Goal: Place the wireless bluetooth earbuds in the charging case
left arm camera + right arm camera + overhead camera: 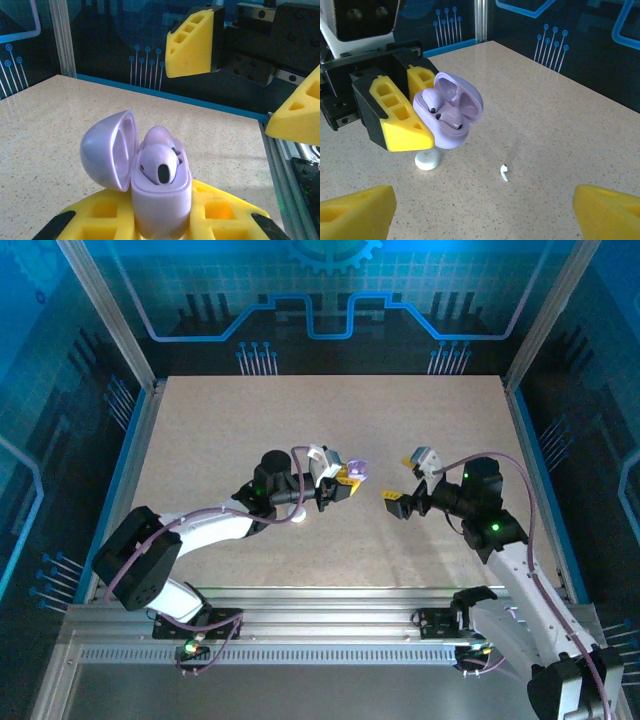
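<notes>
Left claw (343, 486) is clamped tight on the lilac charging case (451, 115) — lid open, held above the bench (560, 125). Right claw (395, 502) gapes wide, empty. One white earbud (504, 172) lies on the bench near a white round puck (428, 160).

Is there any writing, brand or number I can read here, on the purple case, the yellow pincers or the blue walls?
No readable text anywhere.
purple case: plain, no brand or label visible.
left pincer's fingers: plain yellow, no marks.
blue walls: only drawn lines, dots and a gear shape, no letters.
</notes>
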Available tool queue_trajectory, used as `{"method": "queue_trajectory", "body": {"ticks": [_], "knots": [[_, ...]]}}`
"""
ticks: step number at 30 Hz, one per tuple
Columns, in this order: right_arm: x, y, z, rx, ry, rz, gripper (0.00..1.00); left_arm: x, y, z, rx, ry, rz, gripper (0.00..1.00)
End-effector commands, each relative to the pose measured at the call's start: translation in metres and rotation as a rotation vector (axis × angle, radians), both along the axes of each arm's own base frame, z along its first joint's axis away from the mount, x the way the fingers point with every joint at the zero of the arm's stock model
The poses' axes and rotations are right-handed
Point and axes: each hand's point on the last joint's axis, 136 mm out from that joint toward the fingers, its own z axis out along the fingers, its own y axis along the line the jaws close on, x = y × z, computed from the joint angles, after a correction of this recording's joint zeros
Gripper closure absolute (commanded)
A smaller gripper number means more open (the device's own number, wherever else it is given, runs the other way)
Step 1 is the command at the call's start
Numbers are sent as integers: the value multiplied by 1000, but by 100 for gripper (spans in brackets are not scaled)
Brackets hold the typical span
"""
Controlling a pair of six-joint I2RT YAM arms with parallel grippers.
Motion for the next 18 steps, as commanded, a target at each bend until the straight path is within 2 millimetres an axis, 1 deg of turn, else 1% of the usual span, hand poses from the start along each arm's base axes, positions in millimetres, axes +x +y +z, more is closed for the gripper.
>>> {"method": "queue_trajectory", "body": {"ticks": [1, 11, 18], "knots": [[-3, 4, -1, 8, -15, 53, 9, -5, -1, 25, -21, -68, -44, 90], [-4, 14, -7, 29, -3, 139, 10, -8, -2, 24, -2, -68, -63, 90], [-10, 18, -8, 17, -5, 200, 11, -9, -2, 25, 5, -76, -71, 90]]}}
